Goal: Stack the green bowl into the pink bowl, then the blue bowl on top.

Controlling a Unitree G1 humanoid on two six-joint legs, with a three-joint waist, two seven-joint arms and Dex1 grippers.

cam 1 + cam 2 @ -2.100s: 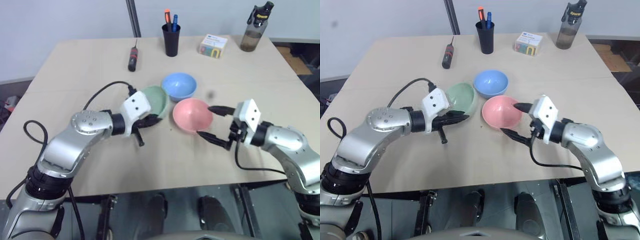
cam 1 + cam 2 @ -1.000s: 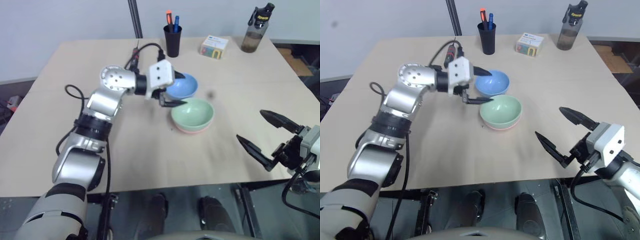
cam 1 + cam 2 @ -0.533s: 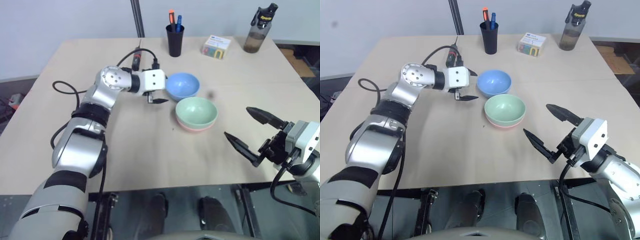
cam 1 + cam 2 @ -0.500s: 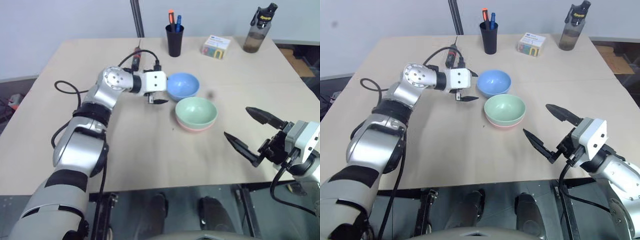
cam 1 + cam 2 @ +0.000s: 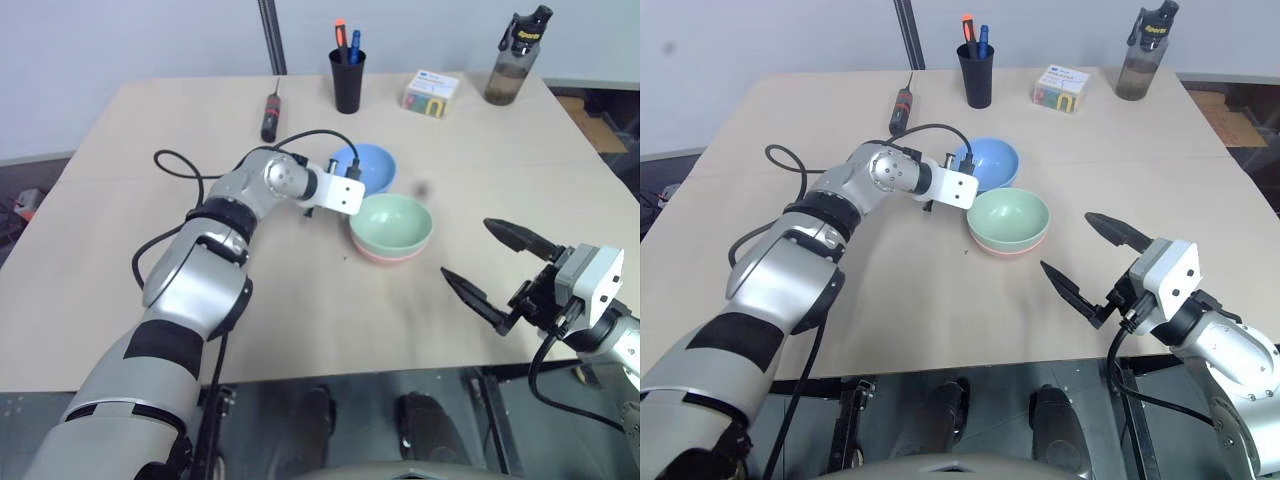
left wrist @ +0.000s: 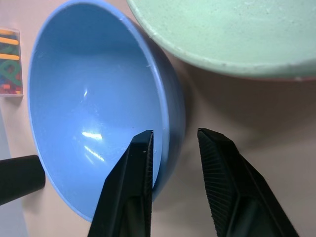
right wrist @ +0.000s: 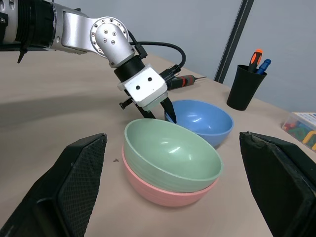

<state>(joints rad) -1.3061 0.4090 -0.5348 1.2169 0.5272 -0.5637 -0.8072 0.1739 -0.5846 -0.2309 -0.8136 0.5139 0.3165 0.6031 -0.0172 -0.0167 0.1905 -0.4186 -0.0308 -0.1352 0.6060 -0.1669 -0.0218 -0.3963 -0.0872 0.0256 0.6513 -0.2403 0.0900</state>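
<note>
A: Where is the light sky-blue round plastic bowl, and how is it expected to handle?

B: It is seen on the tan table, just behind the pale mint-green round plastic bowl, which is already nested in the salmon-pink round plastic bowl. It is judged light, stiff and smooth, so some slipping is to be expected.

A: Where should it be taken?

B: At the thin rim. The left gripper is placed astride that rim, one finger inside, one outside; the jaws are narrowed around the wall, though a firm pinch cannot be confirmed.

A: And the room around it?

B: The green bowl's rim is just beside the grasp point. Open table is seen leftward. The right gripper is held wide open and empty, well apart. The black pen cup is well behind.
</note>
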